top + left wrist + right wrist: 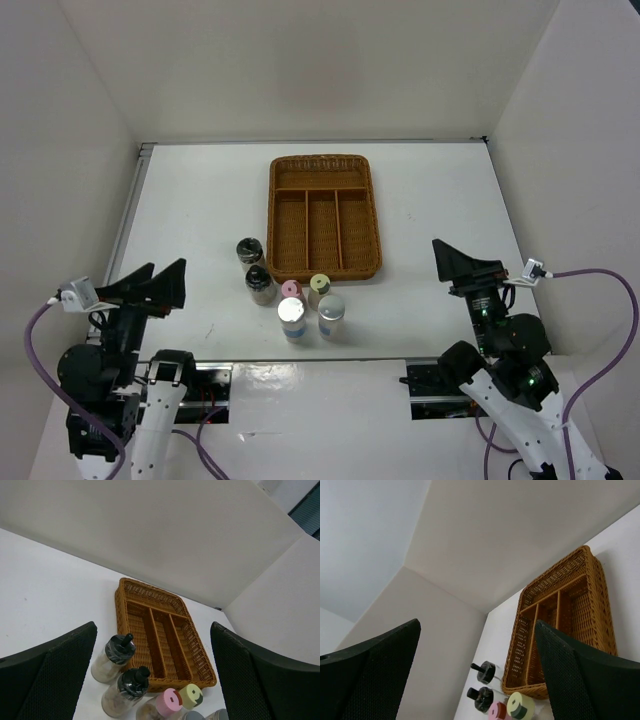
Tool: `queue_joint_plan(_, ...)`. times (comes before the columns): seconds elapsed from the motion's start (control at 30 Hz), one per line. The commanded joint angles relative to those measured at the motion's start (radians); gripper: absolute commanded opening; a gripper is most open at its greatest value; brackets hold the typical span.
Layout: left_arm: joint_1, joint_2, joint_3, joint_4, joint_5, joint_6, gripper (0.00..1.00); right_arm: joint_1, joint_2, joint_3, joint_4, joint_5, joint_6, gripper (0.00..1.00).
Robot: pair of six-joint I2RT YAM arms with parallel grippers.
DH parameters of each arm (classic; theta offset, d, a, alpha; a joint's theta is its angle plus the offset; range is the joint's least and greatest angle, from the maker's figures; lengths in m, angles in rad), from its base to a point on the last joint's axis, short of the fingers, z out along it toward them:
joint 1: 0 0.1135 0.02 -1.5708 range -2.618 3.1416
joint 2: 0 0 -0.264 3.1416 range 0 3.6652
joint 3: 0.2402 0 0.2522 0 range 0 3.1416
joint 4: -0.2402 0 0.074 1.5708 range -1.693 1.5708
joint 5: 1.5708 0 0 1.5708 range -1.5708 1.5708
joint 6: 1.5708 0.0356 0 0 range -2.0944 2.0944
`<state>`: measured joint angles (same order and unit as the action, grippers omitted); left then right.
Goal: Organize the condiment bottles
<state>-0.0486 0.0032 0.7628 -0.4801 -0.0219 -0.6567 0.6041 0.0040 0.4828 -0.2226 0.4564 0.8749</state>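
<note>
Clear cylindrical shaker jars: we count six overhead, four from the right wrist; one brown wicker tray. Left gripper and right gripper: jaws apart, empty.

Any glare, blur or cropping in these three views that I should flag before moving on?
Top external: soft, even light and faint shadows; the cap of one silver-white jar glares white. Left wrist: wicker tray sharp; dark jaws fill both lower corners; pink-capped jar clipped by the bottom edge. Right wrist: frame strongly tilted, mostly wall, jaws large, that jar clipped again.
</note>
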Motion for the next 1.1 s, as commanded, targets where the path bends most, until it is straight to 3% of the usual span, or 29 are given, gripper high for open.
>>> queue_joint_plan(0.0,-0.010,0.016,0.049,-0.004,0.054,0.011,1.00,-0.001,0.012,0.049,0.066,-0.027,-0.080,0.99)
queue_joint_plan(0.17,-0.010,0.216,0.124,-0.034,0.132,0.080,1.00,-0.001,0.232,0.190,0.043,-0.036,-0.158,0.99)
queue_joint_plan(0.33,-0.010,0.457,0.277,-0.126,0.157,0.161,1.00,-0.001,0.515,0.394,-0.084,-0.056,-0.250,0.99)
queue_joint_plan(0.67,-0.010,1.075,0.483,-0.338,-0.045,0.316,1.00,-0.001,0.818,0.554,-0.146,-0.090,-0.385,0.99)
queue_joint_plan(0.93,-0.019,1.095,0.474,-0.292,-0.003,0.350,1.00,-0.001,1.033,0.666,-0.107,-0.188,-0.425,0.99)
queue_joint_plan(1.07,-0.037,1.129,0.442,-0.276,-0.025,0.341,1.00,0.019,1.067,0.654,-0.072,-0.208,-0.435,0.99)
